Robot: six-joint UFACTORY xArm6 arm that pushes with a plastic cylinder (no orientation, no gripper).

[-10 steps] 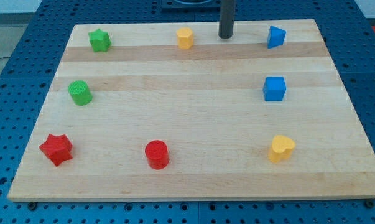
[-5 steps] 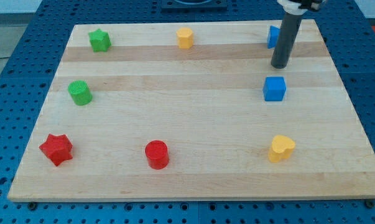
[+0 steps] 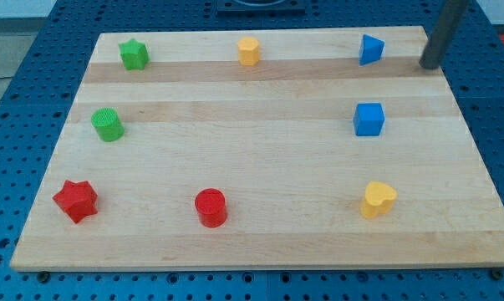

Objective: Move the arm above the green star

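Eight blocks sit on a pale wooden board [image 3: 260, 167], which rests on a blue perforated table [image 3: 17, 125]. I see no containers anywhere. The green star [image 3: 134, 54] lies at the board's top-left corner, while my tip [image 3: 430, 64] touches the top-right edge, just right of the blue block [image 3: 370, 49], a bare rod holding nothing.

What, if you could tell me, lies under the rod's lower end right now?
My tip rests at the wooden board's right edge, right of the blue block. No block shows beneath it; the spot it touches is covered.
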